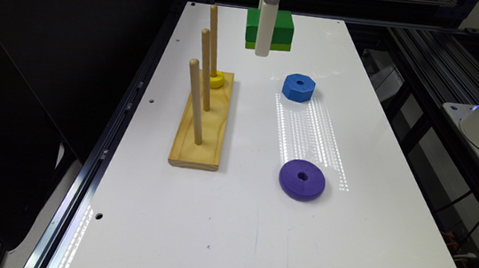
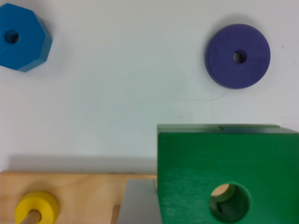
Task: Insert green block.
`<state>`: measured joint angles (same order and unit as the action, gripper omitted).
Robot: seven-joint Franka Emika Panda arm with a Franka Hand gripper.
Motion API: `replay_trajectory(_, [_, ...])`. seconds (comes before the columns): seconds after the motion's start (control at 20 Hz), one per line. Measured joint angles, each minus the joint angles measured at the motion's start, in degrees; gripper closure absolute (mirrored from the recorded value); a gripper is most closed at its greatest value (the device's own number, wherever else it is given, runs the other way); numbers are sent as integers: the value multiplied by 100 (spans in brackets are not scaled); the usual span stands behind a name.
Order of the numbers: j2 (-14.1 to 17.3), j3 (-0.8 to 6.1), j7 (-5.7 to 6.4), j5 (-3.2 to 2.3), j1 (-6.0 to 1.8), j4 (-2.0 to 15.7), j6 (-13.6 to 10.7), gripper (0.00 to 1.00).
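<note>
A: Green block [image 1: 281, 27] up in the air at the far end of the white worktop [image 1: 230, 222]; dark green body, thin lime layer underneath; pinched by the tool [image 1: 263, 43], one pale finger [image 1: 264, 25] flat across the near face.

B: In the wrist view, same block [image 2: 224, 163] large and close; round centre hole open, something tan glimpsed through it; a grey finger [image 2: 136, 205] pressed against one side; other finger hidden behind the block; closed on the block, so far as visible.

A: Wooden base [image 1: 202, 125] toward the exterior view's left; three upright pegs in a row; yellow ring [image 1: 217, 79] seated low on the farthest peg [image 1: 213, 37]; nearest peg [image 1: 195, 100] and middle peg [image 1: 205, 68] bare.

B: Block held clear of the pegs, toward the exterior view's right of the farthest one.

A: Blue octagonal block [image 1: 298, 87] flat on the worktop, below and slightly right of the held block; purple disc [image 1: 302, 180] nearer the camera, well apart from the blue one.

B: Both flat, holes facing up; same pair in the wrist view, blue [image 2: 22, 36] and purple [image 2: 238, 56].
</note>
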<state>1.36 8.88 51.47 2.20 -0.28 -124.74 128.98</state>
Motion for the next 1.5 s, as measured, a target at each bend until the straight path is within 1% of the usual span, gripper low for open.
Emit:
replay_trajectory(0.15, [17, 4, 0, 0, 0, 30, 0, 100])
replay_trajectory(0.25, [57, 4, 0, 0, -1, 84, 0, 100])
replay_trajectory(0.35, [158, 4, 0, -6, -2, 208, 0, 100])
replay_trajectory(0.45, [315, 4, 0, -18, -4, 378, -2, 100])
replay_trajectory(0.6, [501, 4, 0, -30, -4, 566, -5, 100])
replay_trajectory(0.8, [670, 4, 0, -39, -4, 777, -12, 100])
replay_trajectory(0.85, [727, 4, 0, -43, -3, 851, -22, 100])
replay_trajectory(1.05, [878, 7, 0, -47, 2, 1045, -24, 100])
replay_trajectory(1.15, [1002, 9, 0, -54, 6, 1213, -33, 100])
replay_trajectory(1.3, [1230, 11, 0, -73, 10, 1501, -108, 100])
replay_trajectory(1.35, [1245, 11, 0, -75, 10, 1520, -114, 100])
replay_trajectory(1.4, [1312, 11, 1, -79, 15, 1613, -142, 100])
replay_trajectory(1.5, [1374, 11, 4, -81, 29, 1700, -165, 100])
